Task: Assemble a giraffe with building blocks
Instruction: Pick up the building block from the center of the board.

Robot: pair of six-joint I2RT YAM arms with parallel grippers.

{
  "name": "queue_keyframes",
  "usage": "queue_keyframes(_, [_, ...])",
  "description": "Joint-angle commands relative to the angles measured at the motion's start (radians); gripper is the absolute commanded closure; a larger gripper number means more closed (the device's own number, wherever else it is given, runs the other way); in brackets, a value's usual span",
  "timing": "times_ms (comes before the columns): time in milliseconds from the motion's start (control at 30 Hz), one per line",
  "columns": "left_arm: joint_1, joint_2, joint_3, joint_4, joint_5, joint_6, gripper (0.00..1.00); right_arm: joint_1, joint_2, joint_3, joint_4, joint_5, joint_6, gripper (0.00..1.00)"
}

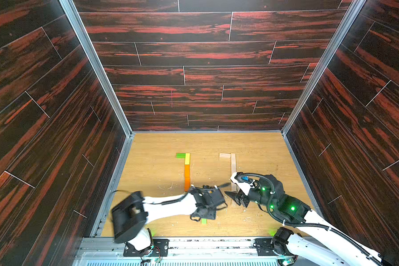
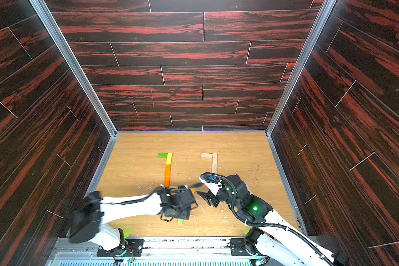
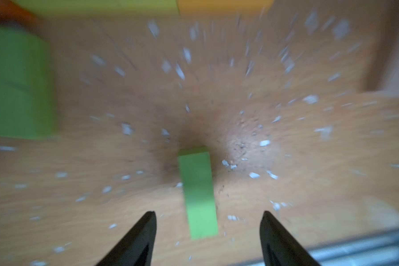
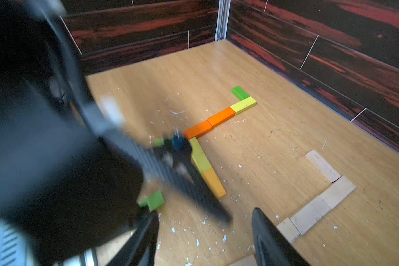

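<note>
The building blocks lie flat on the wooden floor in two figures. In the coloured one, a green block [image 1: 180, 155] and a yellow block [image 1: 187, 159] top a line of orange blocks [image 1: 187, 171], which turns into a yellow-green block [image 4: 199, 156] and an amber block [image 4: 214, 182]. The plain wooden blocks [image 1: 233, 162] make a matching L [image 4: 310, 214]. A loose green block [image 3: 198, 193] lies near the front edge [image 1: 203, 221]. My left gripper [image 3: 209, 214] is open around its near end with a gap on each side. My right gripper [image 4: 204, 214] is open and empty beside the plain line.
Dark wood-patterned walls [image 1: 194, 76] close in three sides. A metal rail [image 1: 194, 246] runs along the front. White chips [image 4: 197, 241] litter the floor. The left forearm [image 1: 171, 205] crosses low in front of the coloured line, and the two wrists are close together.
</note>
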Motion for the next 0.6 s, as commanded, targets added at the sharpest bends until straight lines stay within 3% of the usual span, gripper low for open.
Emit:
queue_keyframes(0, [0.000,0.005,0.026,-0.005,-0.001,-0.054,0.26,-0.001,0.000,0.012,-0.019,0.012,0.021,0.36])
queue_keyframes(200, [-0.001,0.026,-0.019,0.039,0.040,-0.075,0.24,-0.001,0.021,0.014,-0.010,0.014,0.022,0.36])
queue_keyframes(567, [-0.007,0.044,-0.059,0.088,0.099,-0.067,0.47,0.000,0.031,0.013,-0.015,0.042,0.022,0.36])
